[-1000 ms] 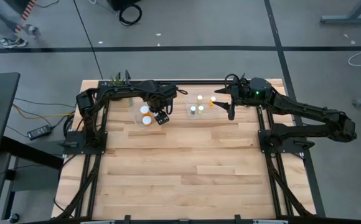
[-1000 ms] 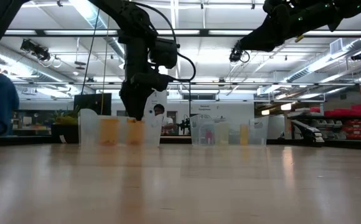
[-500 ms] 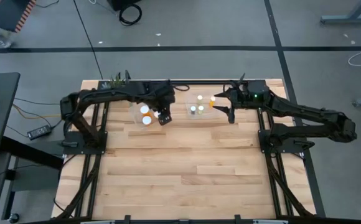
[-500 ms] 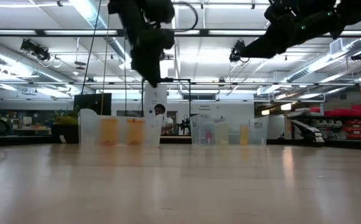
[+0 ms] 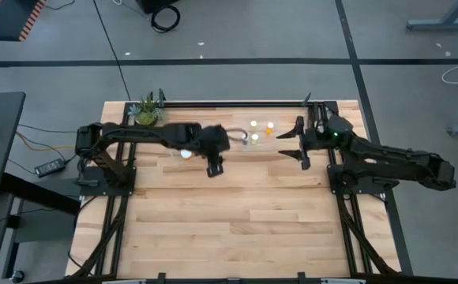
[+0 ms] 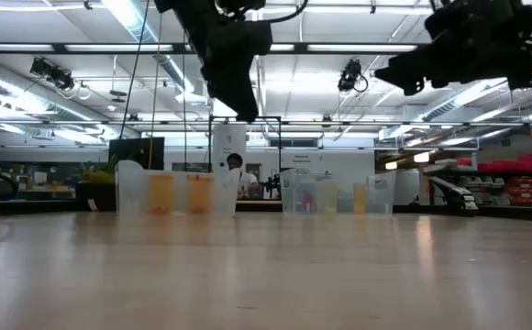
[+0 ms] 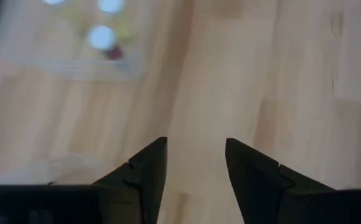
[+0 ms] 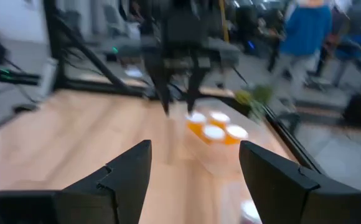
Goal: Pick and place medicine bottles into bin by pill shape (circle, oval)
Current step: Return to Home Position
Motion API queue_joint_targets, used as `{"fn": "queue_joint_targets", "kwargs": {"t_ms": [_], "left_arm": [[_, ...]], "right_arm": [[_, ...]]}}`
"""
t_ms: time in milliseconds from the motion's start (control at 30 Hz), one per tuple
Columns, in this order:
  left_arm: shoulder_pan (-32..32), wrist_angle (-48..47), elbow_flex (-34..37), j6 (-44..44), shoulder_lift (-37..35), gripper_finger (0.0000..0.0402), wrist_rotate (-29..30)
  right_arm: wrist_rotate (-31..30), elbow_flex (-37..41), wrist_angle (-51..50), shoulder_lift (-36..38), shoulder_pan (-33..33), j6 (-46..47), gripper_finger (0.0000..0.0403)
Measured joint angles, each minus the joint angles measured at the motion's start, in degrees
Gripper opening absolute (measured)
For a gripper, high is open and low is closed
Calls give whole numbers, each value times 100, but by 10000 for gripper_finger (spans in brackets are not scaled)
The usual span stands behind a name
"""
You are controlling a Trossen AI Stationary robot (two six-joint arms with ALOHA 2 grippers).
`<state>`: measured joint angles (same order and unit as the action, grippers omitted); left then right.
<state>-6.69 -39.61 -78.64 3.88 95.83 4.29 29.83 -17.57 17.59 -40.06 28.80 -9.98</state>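
left gripper (image 5: 213, 166) hangs over bare board on the pale wooden table (image 5: 237, 229), just off the table-centre side of the left clear plastic bin (image 6: 128, 192). from the low camera it sits well up above the bin rims. left wrist view: two dark fingers (image 7: 144, 177) spread apart, nothing between them but wood, so it's empty-handed. the right wrist view catches that same gripper from across the table, fingertips pointing down with a gap between them.

right gripper (image 5: 294, 145) is on the other side, in the air just beside the right clear plastic bin (image 6: 382, 194) and not touching it. its own fingers (image 8: 126, 177) stand wide open, holding nothing.

now the bottles. small orange medicine bottles with round white caps (image 8: 213, 132) sit bunched together inside the left bin. four caps show from the right wrist camera, and the low view shows orange through the bin wall. from overhead the left arm covers most of that bin, with one white cap peeking out beside it. in the right bin, more white-capped medicine bottles (image 5: 254, 125) stand apart from each other, some pale-bodied, one orange on the side nearer the right arm.

small green potted plant (image 5: 146, 113) sits at the far left corner of the table. beyond it in the room, a person in a blue top (image 8: 305, 31), blurred.
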Motion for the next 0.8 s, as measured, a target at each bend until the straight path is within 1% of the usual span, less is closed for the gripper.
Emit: {"fn": "queue_joint_targets", "kwargs": {"t_ms": [67, 200, 367, 467, 633, 700, 800], "left_arm": [[198, 316, 286, -2, 4, 166, 7], [527, 796, 764, 98, -2, 151, 90], [701, 1059, 1130, 155, -362, 129, 294], [753, 1413, 1445, 130, -632, 118, 433], [717, 2246, 2252, -34, -1269, 107, 499], [668, 2503, 2625, -61, -1539, 103, 514], [605, 2941, 3133, -148, -1993, 98, 517]], "right_arm": [[134, 212, 283, 205, 0, 170, 251], [128, 659, 836, 618, 7, 496, 251], [103, 1242, 1556, 973, 7, 1014, 251], [80, 1469, 1578, 1160, 11, 1316, 251], [-42, 1614, 1578, 1388, 22, 1777, 251], [-189, 1709, 1560, 1488, -3, 1865, 251], [-576, 1719, 1221, 1670, -115, 1864, 251]]}}
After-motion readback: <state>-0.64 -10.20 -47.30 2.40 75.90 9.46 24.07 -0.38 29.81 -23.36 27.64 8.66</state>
